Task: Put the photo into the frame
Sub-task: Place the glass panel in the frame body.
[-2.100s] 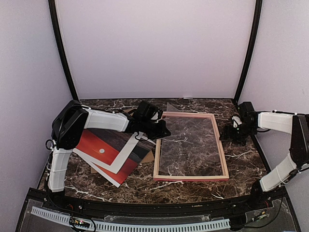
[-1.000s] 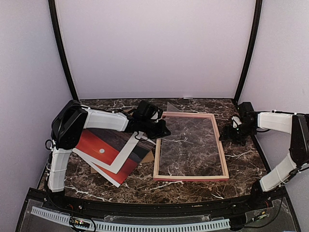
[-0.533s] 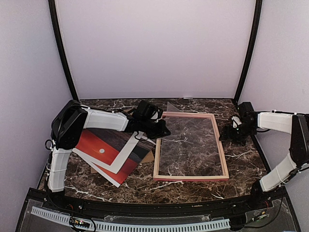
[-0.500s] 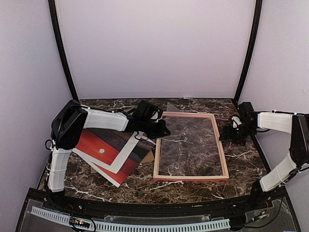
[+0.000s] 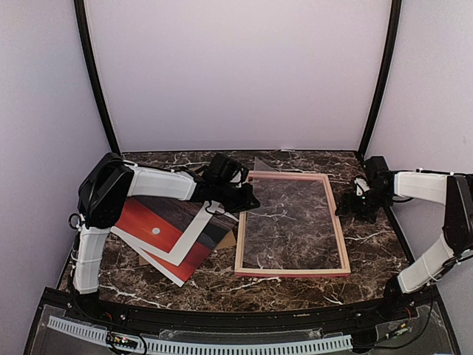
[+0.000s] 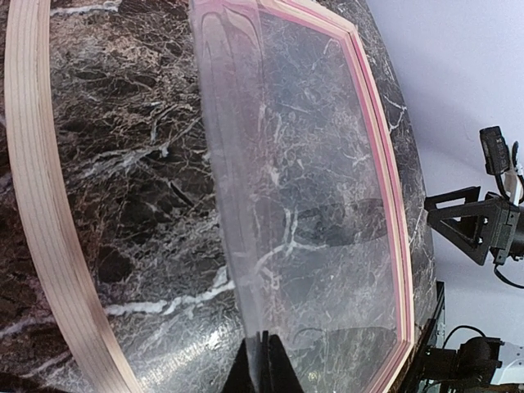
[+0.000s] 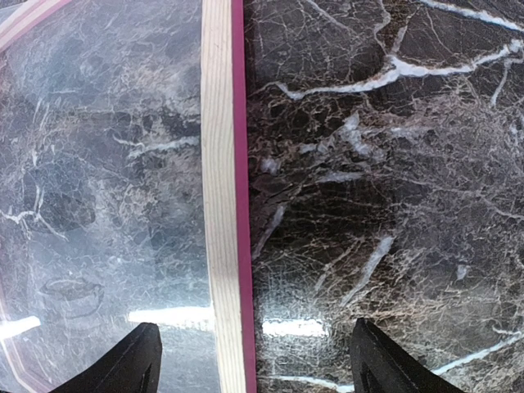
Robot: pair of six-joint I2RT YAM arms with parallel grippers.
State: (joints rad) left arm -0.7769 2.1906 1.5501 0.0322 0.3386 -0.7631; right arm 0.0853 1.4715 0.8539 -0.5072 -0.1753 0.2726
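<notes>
The left gripper (image 5: 247, 201) clamps the clear pane (image 6: 303, 205), tilted over the frame (image 5: 292, 272).
The right gripper (image 5: 353, 205), fingers apart, hovers at the frame's 3 o'clock; the photo (image 5: 159, 225) lies at its 9 o'clock.

The left arm (image 5: 159, 183) and right arm (image 5: 423, 186) share one build: smooth white tubular links joined by bulky, rounded black joint housings. A thin black cable (image 5: 73, 220) curls beside the left shoulder housing. The right gripper (image 7: 255, 364) has matte black, wedge-shaped fingers (image 7: 135, 364)
</notes>
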